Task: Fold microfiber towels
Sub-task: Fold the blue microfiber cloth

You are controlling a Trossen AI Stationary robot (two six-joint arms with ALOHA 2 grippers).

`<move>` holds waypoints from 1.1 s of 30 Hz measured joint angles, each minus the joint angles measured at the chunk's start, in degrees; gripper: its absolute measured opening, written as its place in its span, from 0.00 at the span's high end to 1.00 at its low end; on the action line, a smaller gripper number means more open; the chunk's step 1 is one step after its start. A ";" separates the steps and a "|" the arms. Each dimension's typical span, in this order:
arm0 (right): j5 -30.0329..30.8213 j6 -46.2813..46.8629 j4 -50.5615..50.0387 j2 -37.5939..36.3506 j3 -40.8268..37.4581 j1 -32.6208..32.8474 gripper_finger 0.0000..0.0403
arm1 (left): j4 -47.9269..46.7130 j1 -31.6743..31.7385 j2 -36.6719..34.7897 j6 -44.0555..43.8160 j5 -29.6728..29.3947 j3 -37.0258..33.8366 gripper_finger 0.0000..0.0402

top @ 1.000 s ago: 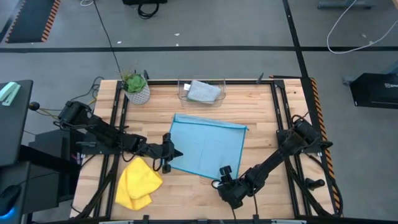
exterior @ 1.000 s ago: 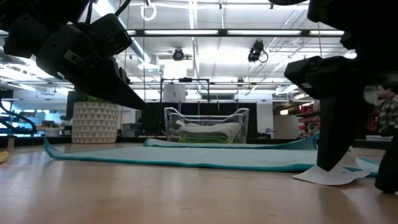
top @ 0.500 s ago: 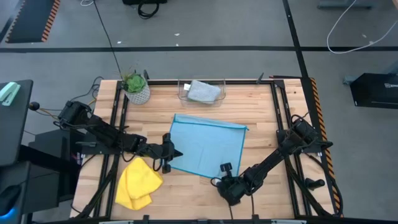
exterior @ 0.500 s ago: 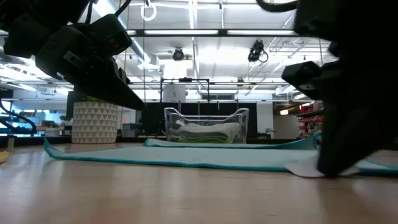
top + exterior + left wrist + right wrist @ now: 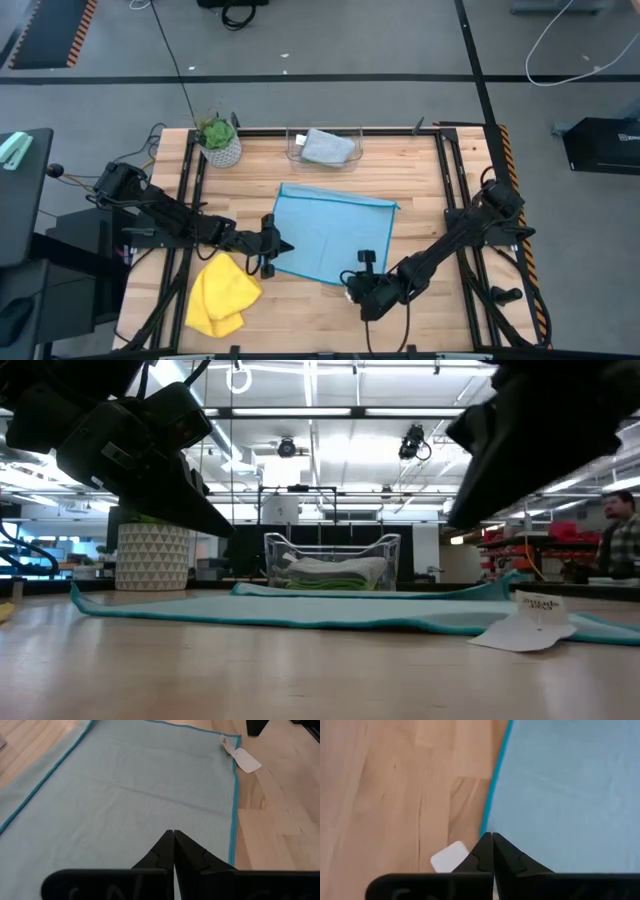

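The light blue towel point(image 5: 335, 237) lies spread flat mid-surface. The left gripper point(image 5: 283, 247) sits at its left edge, jaws closed with nothing between them. The right gripper point(image 5: 350, 281) is at its near corner by the white tag point(image 5: 527, 630), jaws closed, holding nothing visible. A yellow towel point(image 5: 220, 294) lies crumpled near-left.

Matt finely woven light blue towel point(image 5: 135, 795), pale smooth wooden table point(image 5: 395, 785), clear glossy plastic bin point(image 5: 322, 149), possibly paper tag point(image 5: 528, 630)

White tag point(image 5: 528, 628) on blue towel point(image 5: 335, 237): print illegible.
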 joint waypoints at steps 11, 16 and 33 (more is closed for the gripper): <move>-2.84 7.75 -5.56 -2.18 0.04 -4.99 0.99 | -0.82 -0.34 0.00 0.00 -0.01 0.00 0.96; -12.02 1.89 -3.13 -2.12 0.04 -4.49 0.88 | -1.38 -1.41 0.00 -0.05 0.03 0.00 0.97; -11.07 -9.42 2.05 7.23 0.24 1.03 0.57 | -1.68 -1.90 0.00 -0.50 0.03 0.00 0.94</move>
